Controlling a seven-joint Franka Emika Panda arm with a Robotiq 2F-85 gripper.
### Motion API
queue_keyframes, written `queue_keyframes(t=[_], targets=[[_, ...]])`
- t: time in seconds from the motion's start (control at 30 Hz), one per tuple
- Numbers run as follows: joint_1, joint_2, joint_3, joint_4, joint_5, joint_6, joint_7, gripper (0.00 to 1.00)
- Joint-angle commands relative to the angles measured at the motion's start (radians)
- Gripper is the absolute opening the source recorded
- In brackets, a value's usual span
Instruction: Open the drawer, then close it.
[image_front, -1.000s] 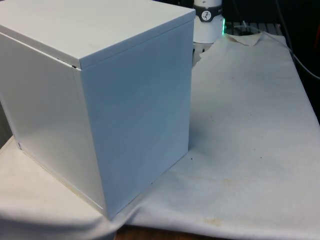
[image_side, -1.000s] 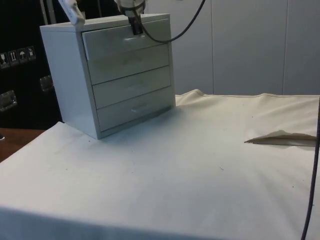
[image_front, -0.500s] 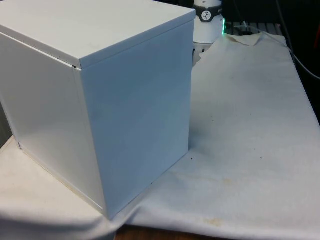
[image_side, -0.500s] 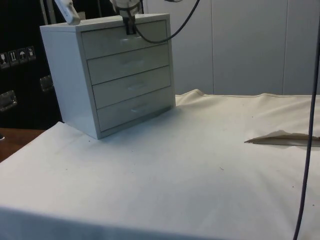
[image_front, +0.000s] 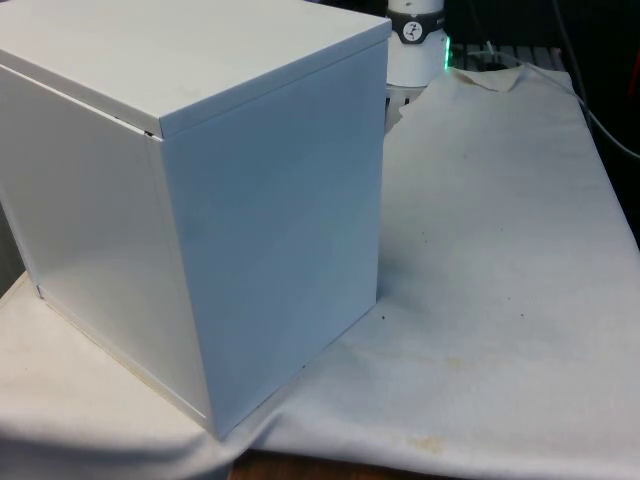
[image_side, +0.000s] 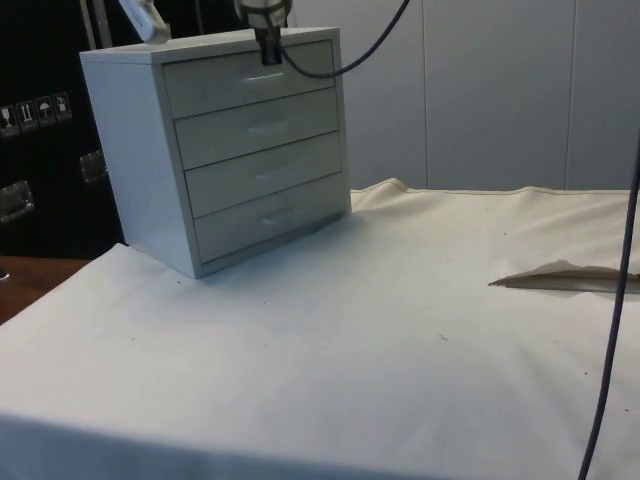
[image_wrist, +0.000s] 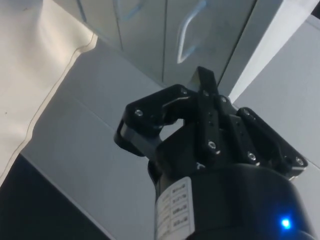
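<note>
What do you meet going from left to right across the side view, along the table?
Chest of drawers, with the gripper at its top drawer → bare white cloth → raised fold in the cloth.

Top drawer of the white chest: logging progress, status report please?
Black two-finger gripper at the top front edge of the white four-drawer chest. Top drawer flush, shut, like the three below. Nothing in the way on the white cloth.
</note>
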Motion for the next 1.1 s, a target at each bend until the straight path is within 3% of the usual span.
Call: queue_keyframes(t=[0.0, 1.07], targets=[[0.005, -0.017, 0.004, -0.011, -0.018, -0.010, 0.012, 0.00], [0.004, -0.218, 0.187, -0.163, -0.022, -0.217, 0.133, 0.00]])
